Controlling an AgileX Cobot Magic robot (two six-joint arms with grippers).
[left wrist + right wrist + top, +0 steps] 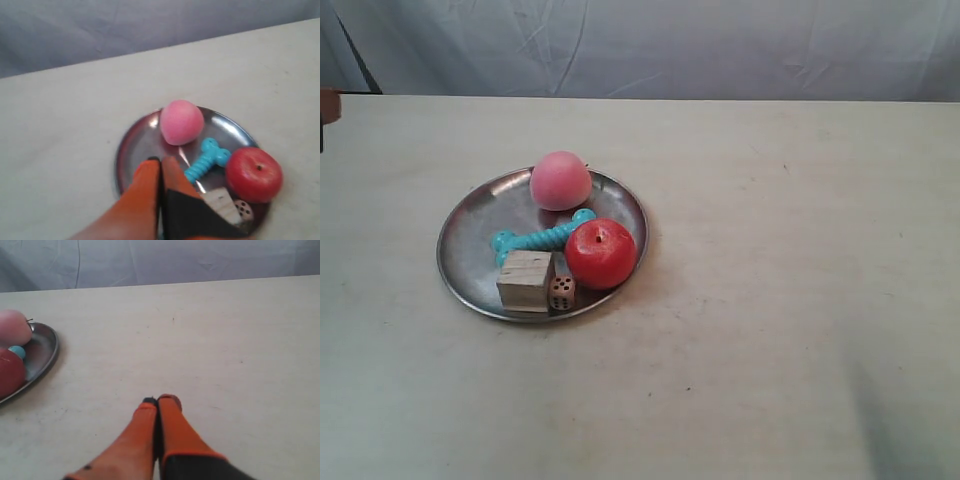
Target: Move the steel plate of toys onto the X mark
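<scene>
The steel plate (470,240) lies on the beige table, left of centre in the exterior view. On it sit a pink ball (560,180), a red apple (601,253), a teal dog-bone (540,238), a pale wooden cube (525,280) and a small die (561,292). My left gripper (161,160) is shut and holds nothing; past its orange fingers I see the plate (125,150) and its toys. My right gripper (159,400) is shut over bare table, well apart from the plate (45,347). I cannot make out the X mark in any view.
A grey-blue cloth (650,45) hangs behind the table's far edge. A small brown-orange thing (328,105) pokes in at the exterior view's left edge; what it is I cannot tell. Neither arm shows otherwise in the exterior view.
</scene>
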